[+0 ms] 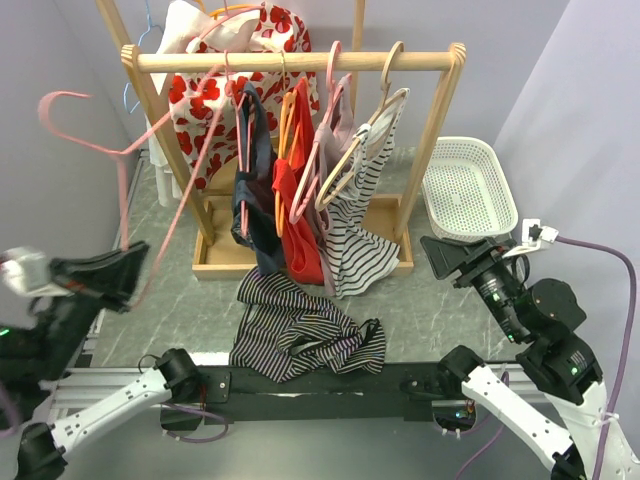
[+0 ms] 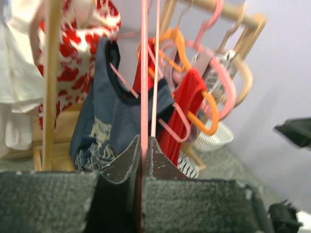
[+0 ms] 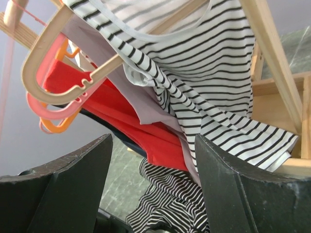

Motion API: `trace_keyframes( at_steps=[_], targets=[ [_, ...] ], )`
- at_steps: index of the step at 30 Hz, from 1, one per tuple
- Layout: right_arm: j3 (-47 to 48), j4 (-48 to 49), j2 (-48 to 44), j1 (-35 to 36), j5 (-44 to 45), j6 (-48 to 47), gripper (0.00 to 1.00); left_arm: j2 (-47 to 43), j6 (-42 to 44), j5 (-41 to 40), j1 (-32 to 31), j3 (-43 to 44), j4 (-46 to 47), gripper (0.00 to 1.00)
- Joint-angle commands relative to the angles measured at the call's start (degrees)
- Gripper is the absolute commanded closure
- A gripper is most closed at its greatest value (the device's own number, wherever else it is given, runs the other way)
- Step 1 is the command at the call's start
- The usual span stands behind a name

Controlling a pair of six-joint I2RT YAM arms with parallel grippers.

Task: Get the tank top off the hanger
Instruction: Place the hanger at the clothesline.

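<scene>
The wooden rack (image 1: 300,62) is standing mid-table (image 1: 200,300), carrying several garments on hangers. The dark striped tank top (image 1: 305,335) is lying crumpled on the table just in front of the rack's base, off its hanger. The pink hanger (image 1: 122,200) is being held bare in the air at the rack's left side, hook uppermost. The left gripper (image 1: 132,262) is pinching this hanger, its fingers (image 2: 124,162) pressing together on the thin rod. The right gripper (image 1: 440,252) is hovering near the rack's right post with its fingers spread, facing a white striped top (image 3: 209,63) on a wooden hanger (image 3: 58,63).
</scene>
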Motion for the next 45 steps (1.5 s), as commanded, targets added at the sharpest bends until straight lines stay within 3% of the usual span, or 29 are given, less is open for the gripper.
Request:
trace_keyframes(
  at_steps=[1, 8, 22, 31, 45],
  targets=[
    [-1.4, 4.1, 2.3, 0.0, -1.8, 0.6, 0.24, -2.2, -1.7, 6.3, 4.3, 5.2, -1.8, 0.99],
    [-1.5, 4.4, 2.9, 0.0, -2.2, 0.9, 0.24, -1.3, -3.8, 8.8, 6.2, 8.1, -6.0, 0.99],
    [-0.7, 3.9, 3.0, 0.0, -0.9, 0.4, 0.24, 5.4, -6.8, 2.8, 11.2, 12.2, -17.8, 0.99],
    [-0.5, 2.7, 2.6, 0.0, 0.3, 0.2, 0.2, 18.4, -6.2, 1.5, 11.5, 13.5, -16.8, 0.99],
    [-1.9, 5.7, 5.0, 0.0, -1.0, -2.7, 0.2, 30.7, -3.1, -5.3, 11.5, 16.7, -6.0, 0.99]
  ],
)
